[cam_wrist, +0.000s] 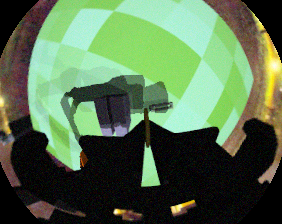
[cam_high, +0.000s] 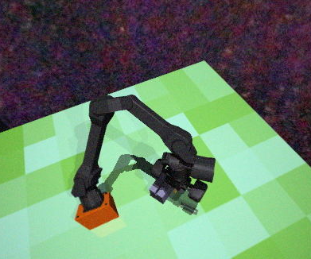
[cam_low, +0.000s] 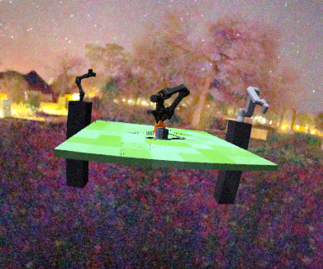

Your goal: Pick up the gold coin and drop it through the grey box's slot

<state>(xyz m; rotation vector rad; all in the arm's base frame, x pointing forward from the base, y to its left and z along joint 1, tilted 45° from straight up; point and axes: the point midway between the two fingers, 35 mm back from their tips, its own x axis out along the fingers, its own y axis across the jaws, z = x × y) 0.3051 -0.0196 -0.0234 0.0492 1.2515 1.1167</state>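
The gold coin [cam_wrist: 147,131] [cam_high: 176,191] is between the fingertips of my gripper, seen edge-on as a thin upright strip in the wrist view. My gripper [cam_wrist: 145,123] is shut on it, above the table. The grey box [cam_high: 156,193] [cam_low: 162,133] [cam_wrist: 121,109] stands just left of the coin in the wrist view, apart from it in that picture; a dark slot line runs along its lid. The small holder [cam_high: 190,209] [cam_wrist: 161,106] is on the table beyond the coin, in shadow, and shows no coin. The coin's lower part is hidden by the fingers.
The green checkered table [cam_high: 261,214] [cam_low: 213,154] bears the arm's orange base [cam_high: 98,215], with the box between base and holder. Arm shadows fall around the box and holder. Two other small arms [cam_low: 81,87] [cam_low: 252,103] stand on dark pillars beyond the table's sides.
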